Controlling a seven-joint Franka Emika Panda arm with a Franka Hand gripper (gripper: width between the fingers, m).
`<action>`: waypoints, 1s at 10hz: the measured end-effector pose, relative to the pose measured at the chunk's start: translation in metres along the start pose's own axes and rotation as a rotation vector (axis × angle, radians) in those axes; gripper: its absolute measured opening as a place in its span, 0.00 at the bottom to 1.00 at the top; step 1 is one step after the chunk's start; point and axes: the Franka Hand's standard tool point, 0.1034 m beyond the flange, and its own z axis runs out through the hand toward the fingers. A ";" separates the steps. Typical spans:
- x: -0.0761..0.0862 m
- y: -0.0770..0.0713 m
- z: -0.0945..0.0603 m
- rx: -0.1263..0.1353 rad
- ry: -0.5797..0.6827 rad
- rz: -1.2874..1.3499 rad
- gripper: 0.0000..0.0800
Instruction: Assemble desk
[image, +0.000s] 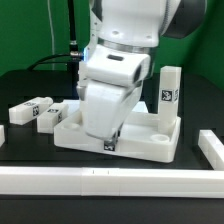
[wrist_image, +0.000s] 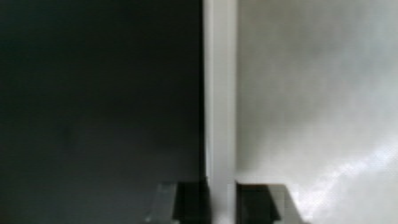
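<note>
The desk slab (image: 150, 140) lies flat on the black table, a white rectangle with a raised rim. One square white leg (image: 168, 92) stands upright at its far corner on the exterior view's right. Two more legs (image: 30, 110) (image: 52, 117) lie on the table at the exterior view's left. My gripper (image: 110, 143) reaches down onto the slab's near edge, beside a tag. In the wrist view the thin white rim (wrist_image: 221, 90) runs straight between my fingers (wrist_image: 185, 203). The gripper (wrist_image: 221, 200) is shut on that rim, with the slab's inside (wrist_image: 320, 100) on one side.
A long white border rail (image: 110, 180) runs along the front of the table, and a short piece of it (image: 210, 147) angles back at the exterior view's right. The arm's bulk hides the slab's middle. Dark table (wrist_image: 89, 100) lies outside the rim.
</note>
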 end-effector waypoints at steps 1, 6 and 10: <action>0.002 0.004 -0.001 0.000 -0.001 -0.082 0.08; 0.002 0.002 0.002 0.005 -0.020 -0.166 0.07; 0.036 0.037 -0.006 0.019 -0.019 -0.198 0.07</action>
